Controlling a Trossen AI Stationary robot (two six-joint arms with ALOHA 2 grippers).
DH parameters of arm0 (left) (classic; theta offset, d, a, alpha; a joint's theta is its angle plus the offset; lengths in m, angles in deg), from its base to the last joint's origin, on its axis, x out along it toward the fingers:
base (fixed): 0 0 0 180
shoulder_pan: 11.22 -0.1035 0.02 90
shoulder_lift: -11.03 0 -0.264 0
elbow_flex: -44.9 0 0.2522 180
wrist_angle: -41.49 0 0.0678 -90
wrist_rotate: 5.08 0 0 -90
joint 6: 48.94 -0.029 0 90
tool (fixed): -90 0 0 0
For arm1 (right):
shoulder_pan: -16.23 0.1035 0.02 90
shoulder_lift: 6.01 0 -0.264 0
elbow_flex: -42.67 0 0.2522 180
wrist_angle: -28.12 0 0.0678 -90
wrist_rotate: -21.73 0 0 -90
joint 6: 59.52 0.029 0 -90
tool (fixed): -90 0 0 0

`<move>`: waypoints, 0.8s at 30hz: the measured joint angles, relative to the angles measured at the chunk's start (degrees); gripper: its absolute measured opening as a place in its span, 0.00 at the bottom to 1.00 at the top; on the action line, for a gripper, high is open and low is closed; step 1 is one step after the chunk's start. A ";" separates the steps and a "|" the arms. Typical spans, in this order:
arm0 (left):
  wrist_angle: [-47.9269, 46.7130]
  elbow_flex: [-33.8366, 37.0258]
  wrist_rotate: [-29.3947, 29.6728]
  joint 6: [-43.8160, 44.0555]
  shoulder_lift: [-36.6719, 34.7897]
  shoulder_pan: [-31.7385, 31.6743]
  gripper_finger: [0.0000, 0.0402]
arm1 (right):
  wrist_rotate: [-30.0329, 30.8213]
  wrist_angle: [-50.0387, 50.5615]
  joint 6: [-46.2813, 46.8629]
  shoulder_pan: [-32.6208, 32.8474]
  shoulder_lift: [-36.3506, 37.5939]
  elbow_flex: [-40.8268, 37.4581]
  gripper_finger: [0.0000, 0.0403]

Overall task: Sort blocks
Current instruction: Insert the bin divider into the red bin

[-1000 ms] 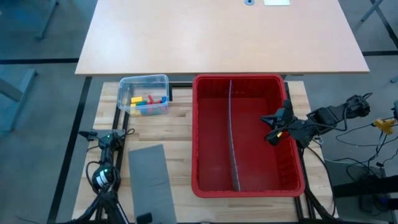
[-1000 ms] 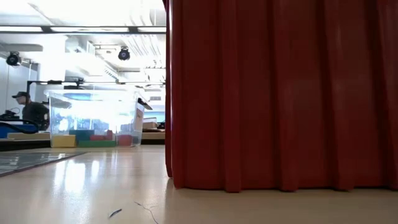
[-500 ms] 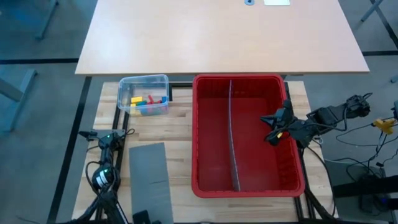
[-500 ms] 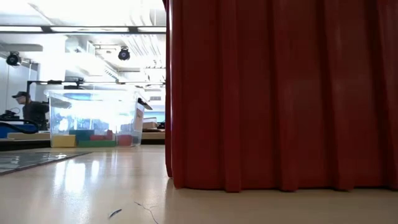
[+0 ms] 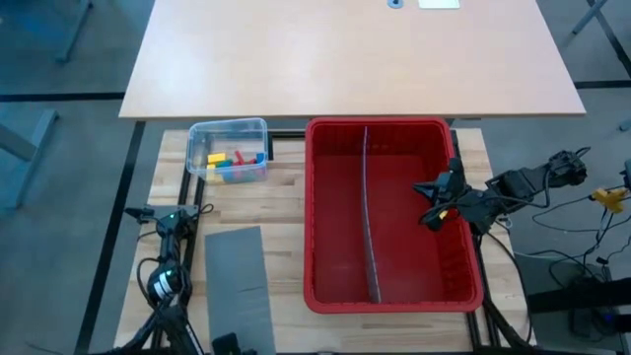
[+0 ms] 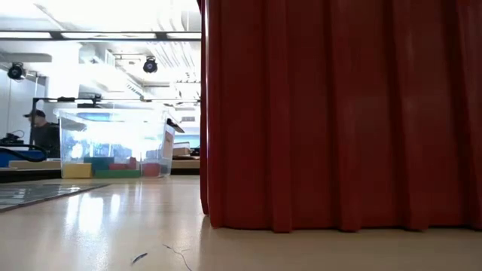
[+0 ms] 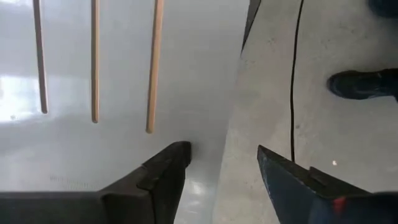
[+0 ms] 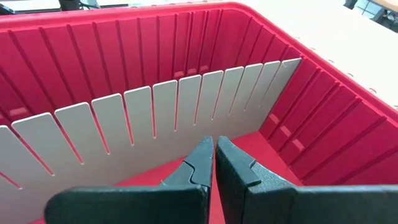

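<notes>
- The small plastic toy blocks (image 5: 234, 163), yellow, red, green and blue, are lying in a heap inside the small clear plastic tub (image 5: 228, 129), which is sitting on the wooden tabletop (image 5: 286, 217) just beside the big red plastic bin (image 5: 392, 297).
- From the low view, the blocks are showing through the tub's clear wall as a low row at the bottom.
- The blocks are looking light, hard and smooth, so they are probably not bending or breaking, but they may be slipping out of a weak pinch.
- A good place to take hold is likely across the two flat sides of one block, with a short bar pinched across its thin way.
- The blocks are lying close together, so picking the top one first is probably easiest, and the tub itself may be sliding if pushed.
- The red bin has a thin grey slotted divider panel (image 5: 370, 217) standing down its middle, making two parts, and no block is showing in either part.
- The right gripper (image 8: 214, 163) is hanging inside the red bin near the divider panel, with its fingers pressed together and holding nothing.
- The left gripper (image 7: 221, 168) is down by the flat grey panel (image 5: 240, 286) at the tabletop's near edge, well apart from the tub, with its fingers spread and nothing between them.
</notes>
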 joint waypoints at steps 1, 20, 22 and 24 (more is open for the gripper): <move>-0.08 0.07 0.00 0.04 0.06 0.00 0.46 | 0.00 -0.04 0.17 -0.01 0.00 0.00 0.00; 15.94 0.05 2.76 -0.40 0.04 -0.89 0.30 | -0.41 -1.62 0.55 0.00 0.00 0.00 0.00; 12.78 0.09 2.56 -0.95 0.04 -1.13 0.29 | -0.44 -1.62 0.98 0.00 0.00 0.00 0.00; 8.58 0.11 2.84 -0.84 0.04 -1.46 0.28 | -0.44 -1.61 1.52 0.00 0.00 0.00 0.00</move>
